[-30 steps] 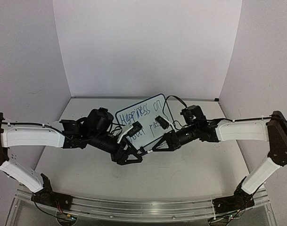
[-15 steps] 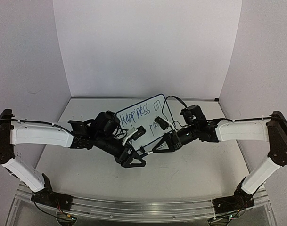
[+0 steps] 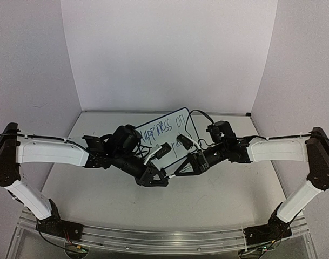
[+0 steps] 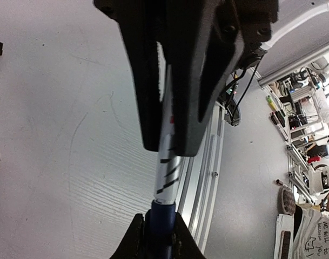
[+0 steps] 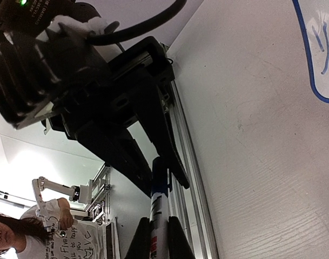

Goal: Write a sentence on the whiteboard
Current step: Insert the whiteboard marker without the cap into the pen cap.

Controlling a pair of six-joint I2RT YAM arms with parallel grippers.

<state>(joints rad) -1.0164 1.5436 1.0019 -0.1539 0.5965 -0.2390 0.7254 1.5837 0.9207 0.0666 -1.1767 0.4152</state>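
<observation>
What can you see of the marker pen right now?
The marker pen is slim, with a silvery-white barrel carrying black printed marks and a little red print, and a dark-blue end. It spans between the two grippers, just on the near side of the whiteboard. The left gripper pinches the blue end, and the right gripper clamps the pale barrel. Its writing tip is hidden.

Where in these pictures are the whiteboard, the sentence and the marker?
whiteboard (image 3: 169, 121), top view, bare white strip above the lettering.
sentence (image 3: 163, 129), top view, middle of its upper line.
marker (image 4: 168, 178), left wrist view, silver part of the barrel.
</observation>
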